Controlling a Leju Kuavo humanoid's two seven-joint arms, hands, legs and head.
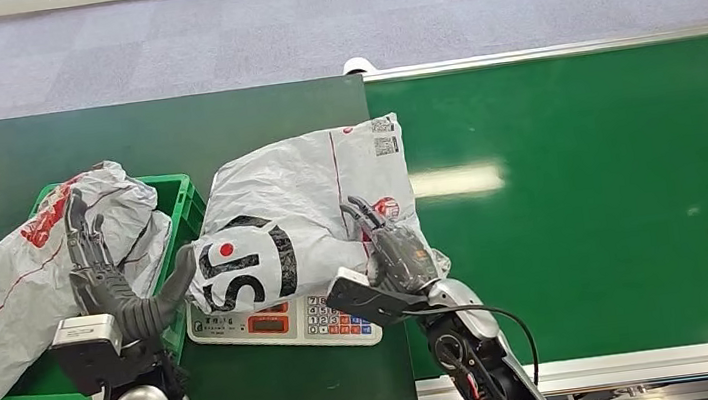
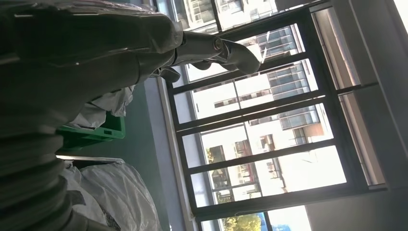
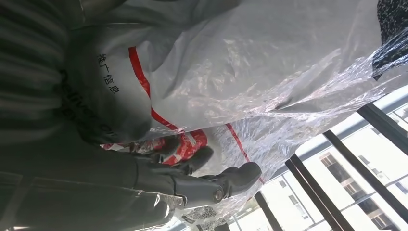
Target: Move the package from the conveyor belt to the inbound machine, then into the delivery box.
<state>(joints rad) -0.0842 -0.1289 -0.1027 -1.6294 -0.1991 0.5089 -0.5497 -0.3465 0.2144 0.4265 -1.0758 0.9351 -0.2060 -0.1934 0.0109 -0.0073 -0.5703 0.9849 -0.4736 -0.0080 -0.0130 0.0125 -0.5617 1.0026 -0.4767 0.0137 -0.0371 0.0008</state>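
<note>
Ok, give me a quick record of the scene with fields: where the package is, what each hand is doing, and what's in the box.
package: white plastic package lying on the scale, on the dark table beside the conveyor belt
right hand: right hand is open at the package's right edge
left hand: left hand holds nothing, fingers apart, over the green box
green box: holds another white package
conveyor belt: green, nothing on it in the head view

Grey package [image 1: 301, 211], red-lined, black-lettered; green conveyor belt [image 1: 611, 191]; green crate [image 1: 178, 195]
</note>
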